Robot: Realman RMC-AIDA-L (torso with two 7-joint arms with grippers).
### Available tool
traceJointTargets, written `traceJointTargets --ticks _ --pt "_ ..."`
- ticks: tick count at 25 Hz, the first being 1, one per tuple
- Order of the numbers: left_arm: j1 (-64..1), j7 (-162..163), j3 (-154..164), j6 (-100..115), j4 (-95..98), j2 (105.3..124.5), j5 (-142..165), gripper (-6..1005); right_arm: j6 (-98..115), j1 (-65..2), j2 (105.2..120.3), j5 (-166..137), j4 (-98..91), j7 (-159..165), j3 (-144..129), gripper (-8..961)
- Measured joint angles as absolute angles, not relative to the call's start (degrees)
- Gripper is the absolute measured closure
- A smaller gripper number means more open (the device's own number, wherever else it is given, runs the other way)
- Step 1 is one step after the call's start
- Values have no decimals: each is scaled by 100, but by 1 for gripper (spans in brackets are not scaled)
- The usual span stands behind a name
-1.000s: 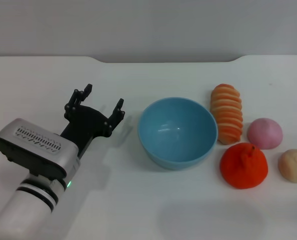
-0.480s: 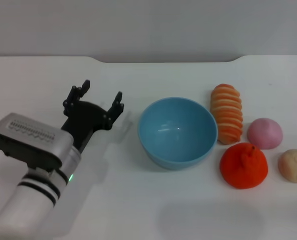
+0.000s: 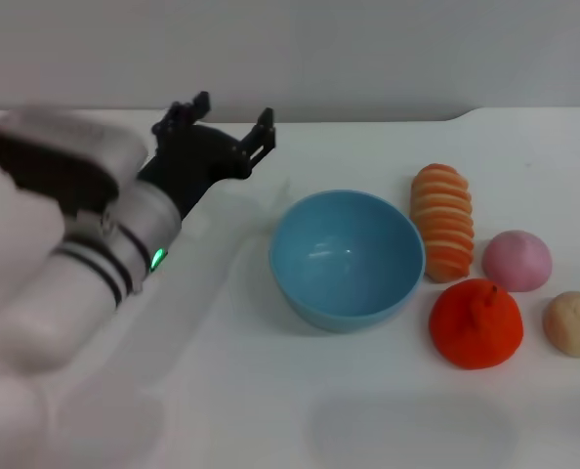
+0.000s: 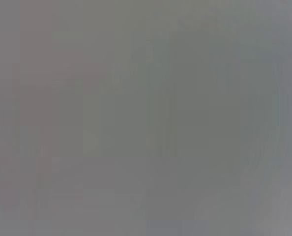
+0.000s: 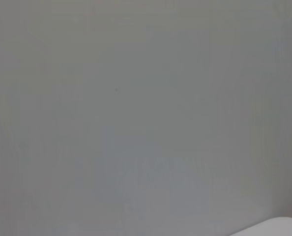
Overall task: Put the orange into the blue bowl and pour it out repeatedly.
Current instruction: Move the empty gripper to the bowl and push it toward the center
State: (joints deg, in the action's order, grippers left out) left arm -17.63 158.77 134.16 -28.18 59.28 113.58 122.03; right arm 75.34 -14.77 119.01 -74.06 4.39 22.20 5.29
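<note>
Resting place, orange [image 3: 476, 324]: on the table [image 3: 270, 391], near right of the blue bowl [image 3: 347, 256], just beside it.
Bowl: empty, upright.
Progress: nothing loaded yet; pick, drop and pour all remain.
Left gripper [image 3: 233, 115]: raised, far left of the bowl, fingers spread, holding nothing.
Right gripper: not visible.
Neighbours: striped loaf [image 3: 443, 221], pink bun [image 3: 517, 260], beige bun [image 3: 574, 323] crowd the orange.
</note>
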Motion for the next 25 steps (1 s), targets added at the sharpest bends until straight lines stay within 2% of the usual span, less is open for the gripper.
traceJointTargets --ticks 2,4,5,8,10,15,25 --pt "-1741 15841 12549 -1195 6588 11302 12417 216 7534 -1484 11901 -7406 435 2219 529 258" --pt "-1773 15729 11750 322 7015 11344 12560 216 7535 -1498 11901 -7406 433 2220 529 258" --pt "-1799 15648 11398 933 7171 11388 12602 216 7538 -1507 11901 -7406 433 2221 526 258" --pt "-1938 15062 9998 3043 7560 11683 12602 217 7570 -1545 11900 -7406 418 2221 520 258" --pt "-2080 14775 9278 4016 7694 11786 12526 217 7572 -1574 11900 -7405 414 2221 523 258" --pt "-2603 14626 7874 5983 7670 11760 12329 217 7569 -1642 11897 -7402 367 2221 528 258" --pt "-2680 14629 7904 6281 7082 11794 12099 218 7535 -1681 11886 -7399 341 2218 528 259"
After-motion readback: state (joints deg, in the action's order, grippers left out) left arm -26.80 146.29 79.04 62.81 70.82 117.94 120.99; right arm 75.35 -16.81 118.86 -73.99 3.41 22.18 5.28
